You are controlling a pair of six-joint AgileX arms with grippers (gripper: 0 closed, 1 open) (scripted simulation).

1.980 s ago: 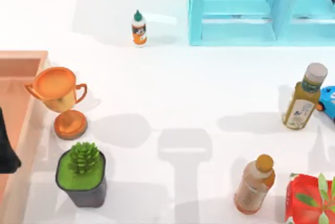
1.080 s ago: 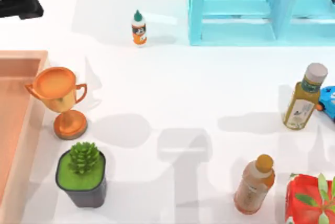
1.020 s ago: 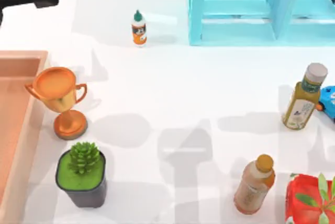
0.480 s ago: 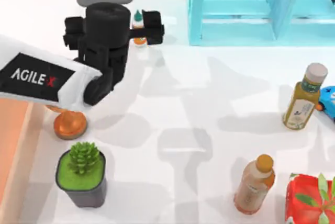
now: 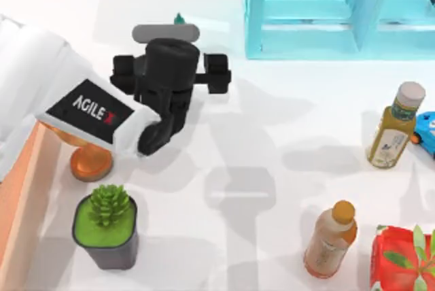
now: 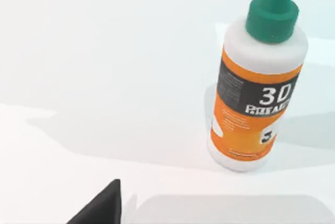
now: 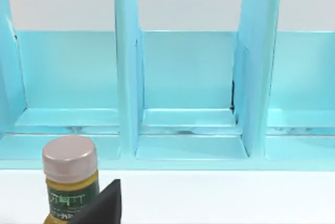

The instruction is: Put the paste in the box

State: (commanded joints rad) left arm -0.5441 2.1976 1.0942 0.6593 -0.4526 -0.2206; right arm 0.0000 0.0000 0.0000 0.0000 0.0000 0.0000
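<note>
The light-wood box (image 5: 27, 189) is seen at the top view's left edge, one sloping wall visible and its inside hidden by the left arm; a succulent (image 5: 109, 206) is held in a dark pot (image 5: 109, 247) just beside it, and a gold trophy (image 5: 90, 162) is partly covered by the arm. The paste (image 6: 256, 85) is found upright on the white table (image 5: 272, 114) near the far edge, left of the turquoise shelf cabinet (image 5: 340, 12), whose open compartments are shown bare in the right wrist view; "3D" is read on its orange label, the smaller line beneath being illegible; "AGILEX" is read on the left arm. The left gripper (image 5: 170, 73) is held over the paste, only the green cap tip (image 5: 179, 18) being visible past it from above; whether its fingers are spread or closed cannot be told. An olive-green bottle (image 5: 394, 128), a tan drink bottle (image 5: 329, 240) and a red box with leaves (image 5: 404, 257) are placed at the right.
</note>
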